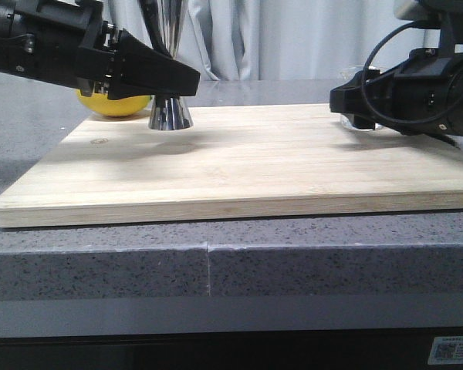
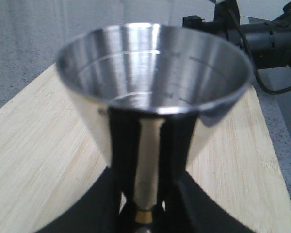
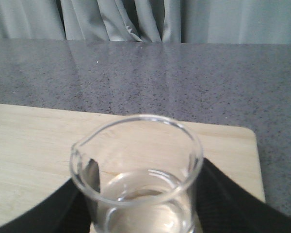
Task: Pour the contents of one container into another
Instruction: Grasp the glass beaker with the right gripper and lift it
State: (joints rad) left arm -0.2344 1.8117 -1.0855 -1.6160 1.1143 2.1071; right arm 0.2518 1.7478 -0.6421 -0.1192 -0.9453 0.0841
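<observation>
The steel jigger (image 1: 170, 114) is held upright just above the wooden board (image 1: 239, 169) at its back left. Its wide upper cup (image 2: 153, 73) fills the left wrist view, with the gold band (image 2: 145, 215) at the waist. My left gripper (image 1: 181, 81) reaches in from the left, its black fingers (image 2: 121, 145) shut on the narrow waist. The clear glass beaker (image 3: 136, 160) holds a little clear liquid and rests on the board at the back right, mostly hidden in the front view. My right gripper (image 1: 351, 104) is closing on the beaker, with fingers (image 3: 223, 199) beside both walls.
A yellow lemon (image 1: 112, 105) lies just behind the board's back left corner, behind my left gripper. The board lies on a grey speckled counter (image 1: 216, 270), and a grey curtain (image 3: 136, 19) hangs behind. The right arm's cable (image 1: 378, 46) loops above its gripper.
</observation>
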